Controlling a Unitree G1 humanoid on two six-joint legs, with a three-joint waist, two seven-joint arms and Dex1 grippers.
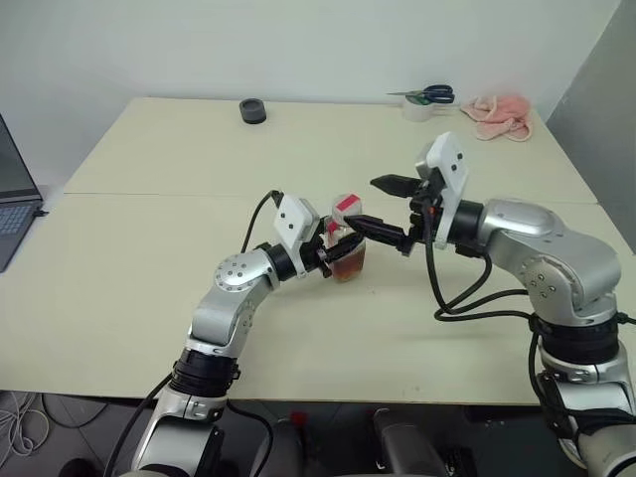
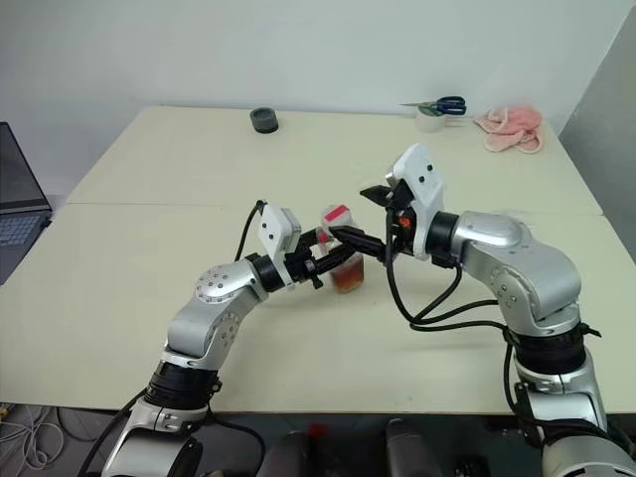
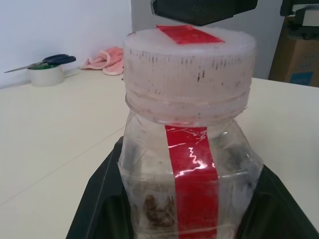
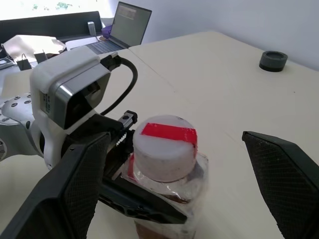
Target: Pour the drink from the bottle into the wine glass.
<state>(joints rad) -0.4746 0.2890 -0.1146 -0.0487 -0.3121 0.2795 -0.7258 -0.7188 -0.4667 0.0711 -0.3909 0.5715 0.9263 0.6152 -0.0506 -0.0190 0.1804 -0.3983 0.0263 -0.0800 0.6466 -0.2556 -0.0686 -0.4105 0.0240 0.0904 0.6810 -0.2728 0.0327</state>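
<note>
Here, the left gripper (image 1: 336, 253) is clamping the bottle (image 1: 346, 250) upright near the middle of the table (image 1: 149, 248), amber drink (image 1: 349, 266) seemingly filling its bottom, while the right gripper (image 1: 386, 209) is hovering wide open around its cap (image 4: 164, 144).

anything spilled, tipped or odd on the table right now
Nothing spilled. The bottle stands upright in the left gripper, cap on. The odd part: no wine glass on the table to pour into.
</note>
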